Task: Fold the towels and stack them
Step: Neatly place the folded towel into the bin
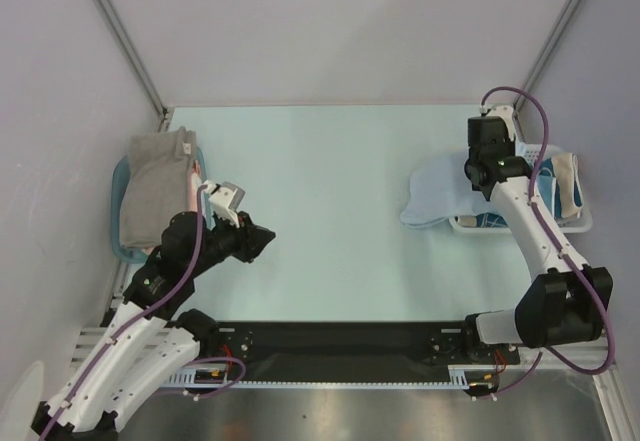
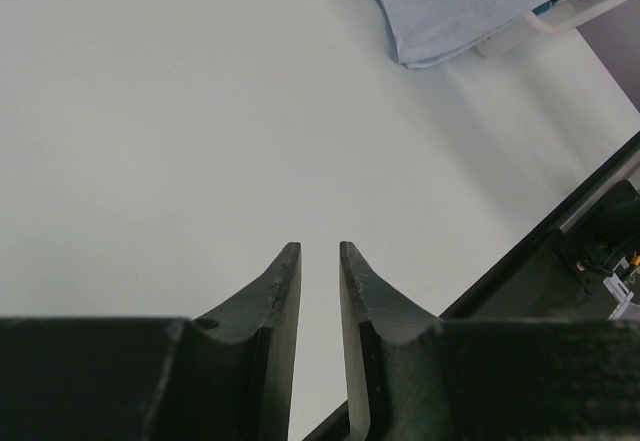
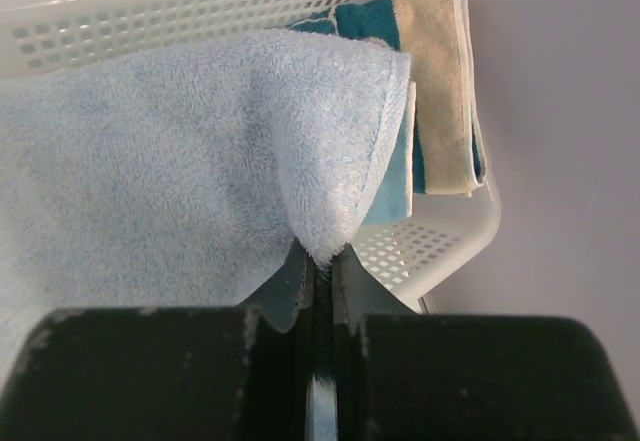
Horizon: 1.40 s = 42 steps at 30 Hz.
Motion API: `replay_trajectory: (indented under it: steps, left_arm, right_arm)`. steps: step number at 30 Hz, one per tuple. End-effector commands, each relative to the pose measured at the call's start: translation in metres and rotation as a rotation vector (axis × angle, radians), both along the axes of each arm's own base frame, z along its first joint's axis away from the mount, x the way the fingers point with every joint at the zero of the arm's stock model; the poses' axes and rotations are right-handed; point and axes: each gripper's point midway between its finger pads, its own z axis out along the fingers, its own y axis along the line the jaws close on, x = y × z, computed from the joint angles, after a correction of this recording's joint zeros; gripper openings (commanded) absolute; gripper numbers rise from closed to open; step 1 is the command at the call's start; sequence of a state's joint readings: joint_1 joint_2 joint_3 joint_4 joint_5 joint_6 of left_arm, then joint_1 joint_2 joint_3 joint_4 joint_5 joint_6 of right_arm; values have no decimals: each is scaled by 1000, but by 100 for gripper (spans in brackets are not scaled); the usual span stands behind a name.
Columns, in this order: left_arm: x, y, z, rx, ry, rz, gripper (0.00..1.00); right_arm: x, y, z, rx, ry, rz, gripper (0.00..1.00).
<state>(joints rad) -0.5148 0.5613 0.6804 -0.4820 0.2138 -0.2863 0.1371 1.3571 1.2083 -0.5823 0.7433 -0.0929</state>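
Observation:
A plain light blue towel (image 1: 435,199) drapes out of the white mesh basket (image 1: 575,223) onto the table at the right. My right gripper (image 1: 482,183) is shut on a corner of it; the right wrist view shows the towel (image 3: 180,161) pinched between the jaws of that gripper (image 3: 322,256). A dark teal towel with tan ends (image 3: 440,91) lies in the basket (image 3: 440,251) behind it. A grey-beige towel (image 1: 155,191) lies folded on the teal tray (image 1: 122,251) at the left. My left gripper (image 1: 255,241) is empty above bare table, its jaws (image 2: 320,251) a narrow gap apart.
The light green table top (image 1: 320,181) lies between the tray and the basket. Grey walls close in on the left, back and right. A black rail (image 1: 340,341) runs along the near edge. The left wrist view shows the light blue towel (image 2: 470,1) far off.

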Motion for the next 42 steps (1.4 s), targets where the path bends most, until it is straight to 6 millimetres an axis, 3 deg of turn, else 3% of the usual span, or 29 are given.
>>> replay_trajectory:
  steps: [1,9,25,34,40,41,42]
  left_arm:
    - [0,-1,7,-8,-39,-16,27]
    - [-2,-6,5,-11,-28,-44,26]
    - [-5,-2,12,-24,-76,-22,29]
    - [-3,-2,10,-17,-67,-15,29]
    - [-4,-4,8,-17,-58,-23,29]
    - [-4,-4,8,-16,-59,-23,29]
    - [-4,-4,8,-15,-58,-25,29]
  right_arm:
    - [12,-11,2,17,-32,22,0]
    - [13,-59,-7,37,-99,-103,0]
    - [26,-113,-8,-40,-153,-247,0]
    - [19,-142,-31,-70,-135,-281,0]
    - [22,-155,-34,-55,-149,-308,0]
    - [23,-157,-37,-54,-143,-319,3]
    - [23,-157,-38,-42,-149,-337,14]
